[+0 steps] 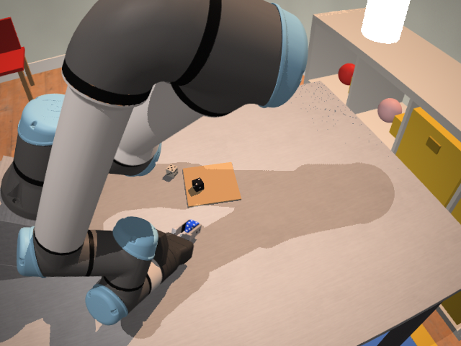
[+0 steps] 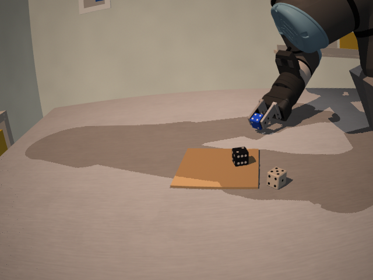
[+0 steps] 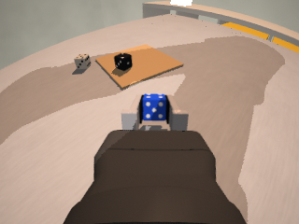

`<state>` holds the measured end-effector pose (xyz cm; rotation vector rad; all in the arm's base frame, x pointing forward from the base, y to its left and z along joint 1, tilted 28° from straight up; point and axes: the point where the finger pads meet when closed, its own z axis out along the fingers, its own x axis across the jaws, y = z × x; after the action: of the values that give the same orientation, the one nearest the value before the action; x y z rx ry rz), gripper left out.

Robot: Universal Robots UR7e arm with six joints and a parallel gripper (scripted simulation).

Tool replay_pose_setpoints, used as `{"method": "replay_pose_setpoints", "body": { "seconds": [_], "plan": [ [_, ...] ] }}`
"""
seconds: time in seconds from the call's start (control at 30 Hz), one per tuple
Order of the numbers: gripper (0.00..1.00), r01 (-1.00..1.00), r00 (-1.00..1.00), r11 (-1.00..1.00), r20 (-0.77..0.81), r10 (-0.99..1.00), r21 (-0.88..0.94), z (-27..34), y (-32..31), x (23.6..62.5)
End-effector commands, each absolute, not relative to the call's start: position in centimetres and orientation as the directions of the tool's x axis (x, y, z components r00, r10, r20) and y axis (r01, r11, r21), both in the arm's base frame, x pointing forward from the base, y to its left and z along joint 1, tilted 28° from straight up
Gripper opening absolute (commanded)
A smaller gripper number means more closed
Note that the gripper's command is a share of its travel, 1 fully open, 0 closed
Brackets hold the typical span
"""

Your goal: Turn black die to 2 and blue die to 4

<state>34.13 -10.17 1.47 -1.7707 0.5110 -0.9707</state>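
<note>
With the blue die (image 1: 191, 225) (image 2: 256, 121) (image 3: 154, 107) pinched in the tilted gripper (image 1: 188, 230) (image 2: 261, 121) (image 3: 154, 104) beside the orange mat (image 1: 220, 186) (image 2: 207, 168) (image 3: 154, 65), a release at this slant could tumble it onto a wrong face off the mat.

Beyond the desk's (image 1: 316, 201) (image 2: 135, 235) (image 3: 61, 126) edges stand plain grey-green walls (image 1: 260, 7) (image 2: 150, 54) (image 3: 61, 19), a red chair (image 1: 11, 61) and a shelf unit (image 1: 372, 37) (image 3: 210, 10).

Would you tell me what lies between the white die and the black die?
Only the near edge strip of the orange mat and some table; the exterior view shows it.
</note>
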Motion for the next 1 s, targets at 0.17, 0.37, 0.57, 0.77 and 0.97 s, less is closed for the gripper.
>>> {"method": "replay_pose_setpoints", "body": {
  "seconds": [0.17,0.37,0.57,0.77,0.97],
  "plan": [
    [0.49,0.095,0.587,-0.401,0.377,-0.717,-0.911,1.48,-10.18,34.13],
    [0.49,0.095,0.587,-0.401,0.377,-0.717,-0.911,1.48,-10.18,34.13],
    [0.49,0.095,0.587,-0.401,0.377,-0.717,-0.911,1.46,-10.19,34.14],
    [0.49,0.095,0.587,-0.401,0.377,-0.717,-0.911,1.21,-10.21,34.27],
    [0.49,0.095,0.587,-0.401,0.377,-0.717,-0.911,0.96,-10.24,34.4]
  ]
}}
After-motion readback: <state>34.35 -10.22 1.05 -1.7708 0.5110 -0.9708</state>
